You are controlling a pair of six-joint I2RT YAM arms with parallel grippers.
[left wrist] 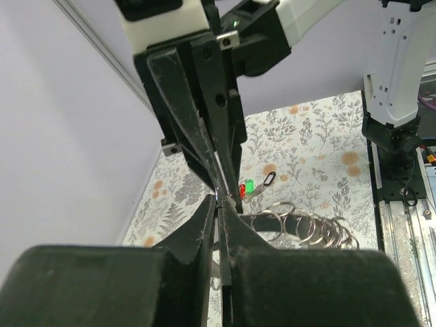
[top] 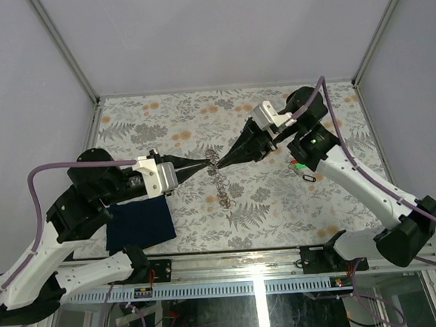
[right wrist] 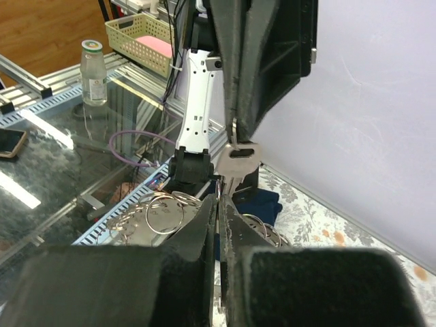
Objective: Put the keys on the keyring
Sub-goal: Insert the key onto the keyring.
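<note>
The keyring (top: 221, 184), a chain of silvery wire rings, hangs from between the two gripper tips well above the table. It also shows in the left wrist view (left wrist: 303, 226) and the right wrist view (right wrist: 160, 214). My left gripper (top: 206, 163) is shut on a thin ring wire at the chain's upper end (left wrist: 219, 201). My right gripper (top: 221, 163) meets it tip to tip and is shut on the blade of a silvery key (right wrist: 236, 161). The key's head touches the left gripper's tip. More key pieces (top: 305, 176) lie on the table under the right arm.
A dark blue cloth (top: 140, 221) lies at the front left under the left arm. Small green and red tags (left wrist: 246, 187) lie with a small black loop beside the spare keys. The flowered tabletop (top: 163, 115) is walled at the back and sides.
</note>
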